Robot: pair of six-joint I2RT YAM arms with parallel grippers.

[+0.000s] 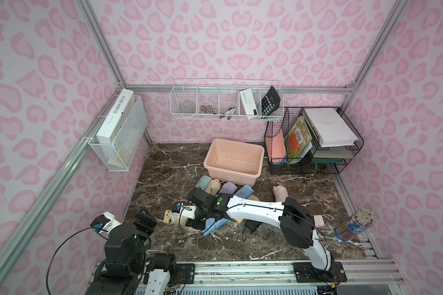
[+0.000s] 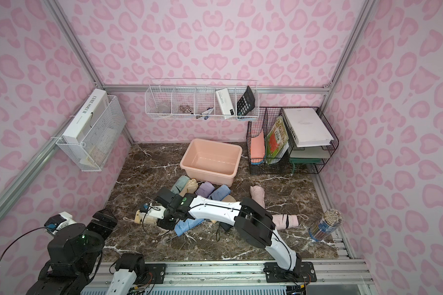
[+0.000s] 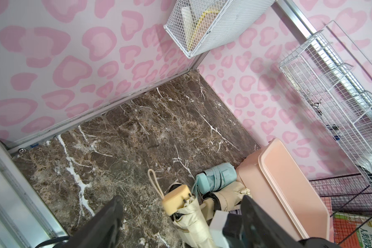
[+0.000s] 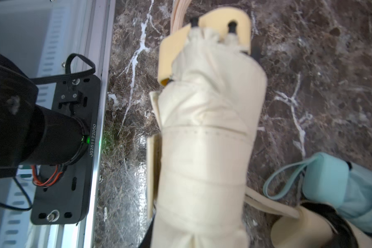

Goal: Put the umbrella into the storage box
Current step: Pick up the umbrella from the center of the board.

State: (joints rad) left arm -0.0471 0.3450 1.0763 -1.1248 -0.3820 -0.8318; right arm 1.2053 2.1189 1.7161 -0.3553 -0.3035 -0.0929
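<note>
Cream umbrella [image 1: 173,217] lies clamped in right hand [image 1: 191,221].

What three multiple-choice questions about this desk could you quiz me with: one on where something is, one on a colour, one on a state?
1. The box stands: A. inside the white basket; B. beside the black rack; C. on the front rail.
2. The umbrella gripped by the right arm is: A. cream; B. black; C. red.
3. The left fingers are: A. shut on an umbrella; B. out of sight; C. spread, holding nothing.
Answers: 1 B, both top views show them side by side. 2 A, the right wrist view shows cream fabric. 3 C, the left wrist view shows them wide apart.
</note>
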